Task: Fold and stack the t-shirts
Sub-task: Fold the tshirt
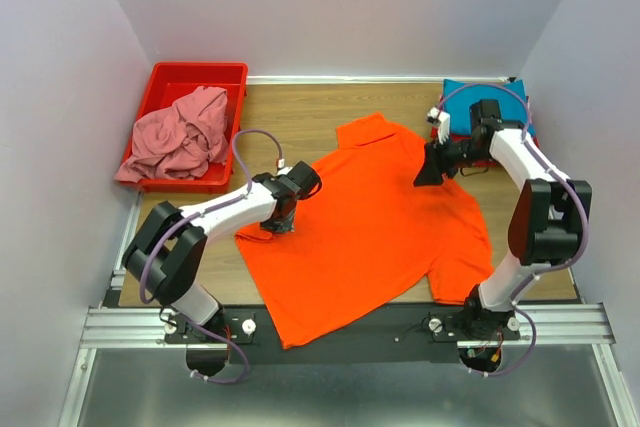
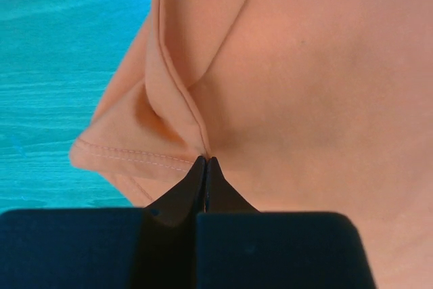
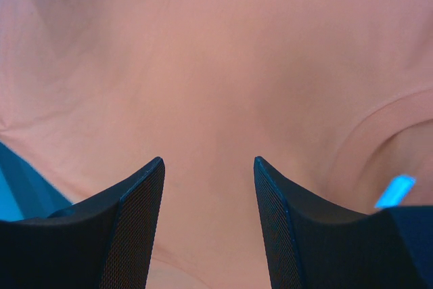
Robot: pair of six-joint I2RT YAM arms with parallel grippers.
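The orange shirt (image 1: 370, 237) is lying mid-worktop (image 1: 300, 112), reaching the near edge. Limp and light, it is bunching where the left claw (image 2: 205, 162) is pinching its hem corner. The right claw (image 3: 208, 167) is gaping over a shoulder, probably the matching hold.

A spread t-shirt (image 1: 370, 237) lies flat across the middle of the bench (image 1: 300, 107). Its collar points toward the right, and its hem reaches the near edge between the two arm bases. In the far left corner stands a bin (image 1: 165, 77) with a crumpled t-shirt (image 1: 180, 137) heaped inside and spilling over its left rim. In the far right corner sit folded t-shirts (image 1: 460, 92), partly behind the right arm. The left hand (image 1: 283, 222) is down on the spread t-shirt's hem corner. The right hand (image 1: 430, 175) sits over its right shoulder, just in front of the folded t-shirts.
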